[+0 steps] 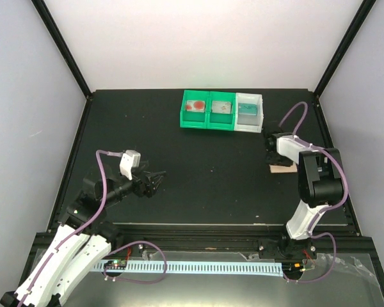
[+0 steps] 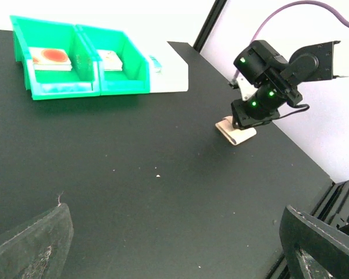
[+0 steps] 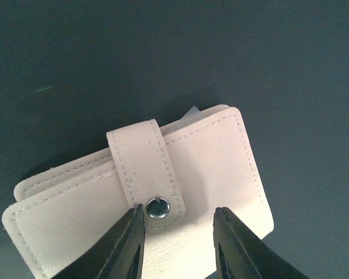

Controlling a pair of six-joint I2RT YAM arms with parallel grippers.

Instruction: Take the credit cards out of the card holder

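Black desk [image 1: 205, 192] carries the closed card holder [image 3: 221, 157], only a tan sliver under the right arm [image 1: 315, 176] from above, yet the wrist view shows its snapped strap [image 3: 141, 168] between the spread right claw [image 3: 178, 212], with the left claw [image 1: 155, 181], also spread, well to its left.

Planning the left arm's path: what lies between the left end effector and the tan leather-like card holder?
Only bare black tabletop, from left end effector to tan card holder; the top external view shows it.

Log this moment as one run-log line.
right gripper: open, over snap tab | card holder: closed, snapped | cards: not visible | left gripper: open, away
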